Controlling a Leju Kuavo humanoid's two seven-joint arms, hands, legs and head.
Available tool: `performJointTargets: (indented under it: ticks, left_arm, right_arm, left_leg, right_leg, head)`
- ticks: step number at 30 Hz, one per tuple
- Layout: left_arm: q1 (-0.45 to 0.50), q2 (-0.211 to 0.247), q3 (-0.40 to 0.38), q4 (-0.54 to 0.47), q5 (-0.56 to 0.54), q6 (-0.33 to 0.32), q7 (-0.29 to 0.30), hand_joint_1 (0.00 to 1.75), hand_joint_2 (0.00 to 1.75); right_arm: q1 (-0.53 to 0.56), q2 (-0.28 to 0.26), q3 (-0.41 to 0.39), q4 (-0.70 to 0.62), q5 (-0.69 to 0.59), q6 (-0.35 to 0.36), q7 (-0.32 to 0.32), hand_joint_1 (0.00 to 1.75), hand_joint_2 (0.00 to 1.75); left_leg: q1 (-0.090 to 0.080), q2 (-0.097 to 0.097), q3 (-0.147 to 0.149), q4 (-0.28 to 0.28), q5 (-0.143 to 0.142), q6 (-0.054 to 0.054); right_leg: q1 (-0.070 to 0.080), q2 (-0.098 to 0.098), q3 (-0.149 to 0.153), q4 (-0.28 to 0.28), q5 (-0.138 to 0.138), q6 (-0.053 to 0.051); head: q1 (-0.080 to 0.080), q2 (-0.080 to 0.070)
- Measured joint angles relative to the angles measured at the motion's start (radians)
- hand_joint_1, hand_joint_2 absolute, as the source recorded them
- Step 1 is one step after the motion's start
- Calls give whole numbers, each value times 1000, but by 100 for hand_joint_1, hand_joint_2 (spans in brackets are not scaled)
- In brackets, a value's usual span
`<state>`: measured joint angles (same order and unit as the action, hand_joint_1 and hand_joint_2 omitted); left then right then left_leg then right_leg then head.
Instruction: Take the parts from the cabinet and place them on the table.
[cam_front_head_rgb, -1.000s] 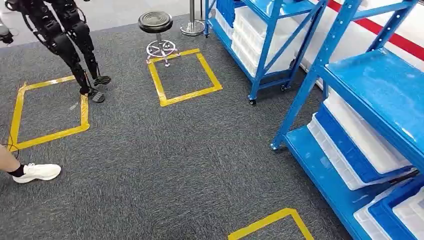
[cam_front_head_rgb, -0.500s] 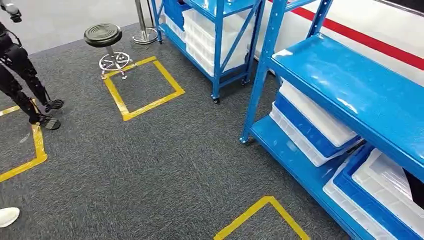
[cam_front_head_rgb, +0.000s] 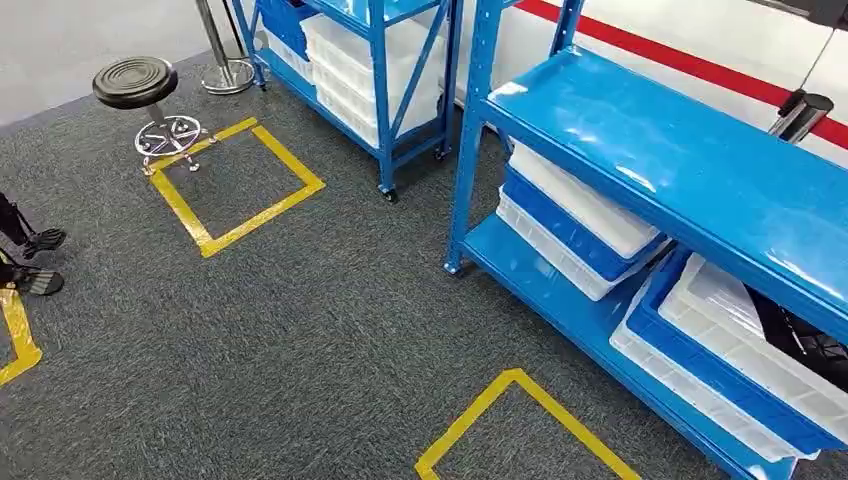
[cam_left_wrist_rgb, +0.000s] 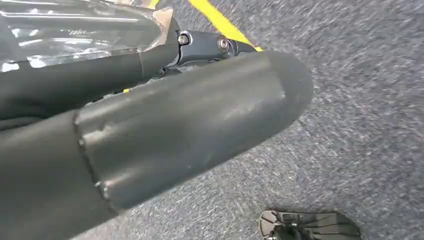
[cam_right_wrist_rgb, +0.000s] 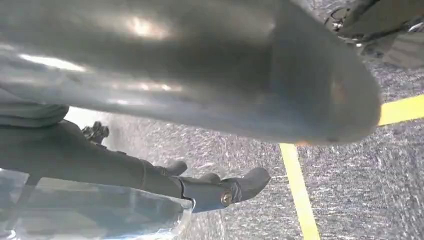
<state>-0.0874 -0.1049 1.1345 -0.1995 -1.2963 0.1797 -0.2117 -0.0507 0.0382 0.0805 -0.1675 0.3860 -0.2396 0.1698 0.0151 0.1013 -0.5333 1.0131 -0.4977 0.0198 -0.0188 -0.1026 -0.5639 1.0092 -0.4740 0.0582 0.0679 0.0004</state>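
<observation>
- Since a moment ago the whole head view has swung to the right: this is the camera turning, not the things; the stool and taped squares now sit further left and the near rack takes up more of the picture.
- At far left, the dark feet of another robot (cam_front_head_rgb: 32, 260) stand on the grey carpet (cam_front_head_rgb: 300, 330).
- Next comes a black round stool (cam_front_head_rgb: 136, 82) beside a yellow taped square (cam_front_head_rgb: 240, 185).
- Beyond it stands a far blue metal rack (cam_front_head_rgb: 380, 100) with white trays.
- At right, the near blue metal shelf cabinet (cam_front_head_rgb: 690, 175) holds stacked white and blue plastic trays (cam_front_head_rgb: 570, 225); black parts (cam_front_head_rgb: 810, 340) lie in the rightmost tray.
- Left hand (cam_left_wrist_rgb: 165, 130): thumb and a dark finger stretched out over carpet; whether it holds anything I cannot tell.
- Right hand (cam_right_wrist_rgb: 210, 90): open, holding nothing.
</observation>
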Motion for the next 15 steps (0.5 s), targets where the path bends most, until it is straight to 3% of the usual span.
performJointTargets:
  ticks: [1, 3, 4, 5, 6, 7, 8, 9, 10, 11, 13, 14, 15]
  left_arm:
    - [-2, 0, 0, 0, 0, 0, 1, 0, 0]
    - [-9, 0, 0, 0, 0, 0, 1, 0, 0]
    - [-11, -1, 0, 0, 0, 0, 1, 0, 0]
    - [-12, 2, 0, 0, 0, 0, 1, 0, 0]
    - [-11, 1, 0, 0, 0, 0, 1, 0, 0]
    - [-9, 0, 0, 0, 0, 0, 1, 0, 0]
    - [-6, 0, 0, 0, 0, 1, 3, 0, 0]
    - [-4, 1, 0, 0, 0, 3, 3, 0, 0]
    - [-3, 1, 0, 0, 0, 3, 3, 0, 0]
    - [-2, 1, 0, 0, 0, 5, 3, 0, 0]
    - [-2, 1, 0, 0, 0, 6, 3, 0, 0]
    - [-2, 2, 0, 0, 0, 6, 3, 0, 0]
    - [-3, 3, 0, 0, 0, 6, 3, 0, 0]
  right_arm:
    - [-1, -1, 0, 0, 1, 0, 0, 0, 0]
    - [0, -1, 0, 0, 4, 0, 0, 0, 0]
    - [-1, -3, 0, 0, 6, 0, 0, 0, 0]
    - [0, -2, 0, 0, 7, 0, 0, 0, 0]
    - [0, -2, 0, 0, 7, 0, 1, 0, 0]
    - [-2, -1, 0, 0, 8, 0, 0, 0, 0]
    - [-2, 1, 0, 0, 8, 0, 0, 0, 0]
    - [-1, 1, 0, 0, 8, 0, 0, 0, 0]
    - [2, 1, 0, 0, 8, 0, 0, 0, 0]
    - [3, 1, 0, 0, 9, 1, 0, 0, 0]
    - [1, 2, 0, 0, 10, 2, 0, 0, 0]
    - [1, 4, 0, 0, 10, 2, 0, 0, 0]
    - [-2, 5, 0, 0, 10, 3, 0, 0, 0]
  left_leg:
    - [-1, 12, 10, -4, -4, -10]
    - [4, 37, 27, -11, -10, -21]
    - [11, 31, 29, -6, -17, -30]
    - [15, -22, 22, 20, -38, -34]
    - [16, -66, -8, 84, -83, -32]
    - [14, -88, -45, 161, -123, -31]
    - [14, -98, -86, 237, -153, -31]
    - [14, -102, -119, 290, -163, -30]
    - [14, -104, -135, 299, -147, -27]
    - [14, -104, -129, 265, -110, -23]
    - [14, -122, -65, 102, -1, -13]
    - [16, -174, -39, 29, 27, -5]
    - [13, -192, -34, 16, 21, -5]
  right_leg:
    - [6, 24, -5, 2, 0, -19]
    - [10, 47, -5, 0, -3, -33]
    - [-10, 63, 10, -6, 3, -44]
    - [-11, 73, 12, -6, 5, -48]
    - [-10, 84, 12, -5, 8, -62]
    - [-5, 97, 11, -5, 7, -66]
    - [-1, 113, 11, -5, 7, -67]
    - [4, 128, 12, -5, 6, -68]
    - [7, 144, 14, -4, 5, -69]
    - [8, 159, 17, -4, 4, -69]
    - [9, 190, 24, -4, 3, -69]
    - [8, 201, 21, -4, 3, -68]
    - [20, 211, 19, 1, 0, -62]
  head:
    - [-10, 0]
    - [-9, 0]
    - [-10, 0]
    - [-14, 0]
    - [-16, 0]
    - [-16, 0]
    - [-16, 0]
    - [-16, 0]
    - [-16, 0]
    - [-16, 0]
    - [-16, 0]
    - [-16, 0]
    - [-15, 0]
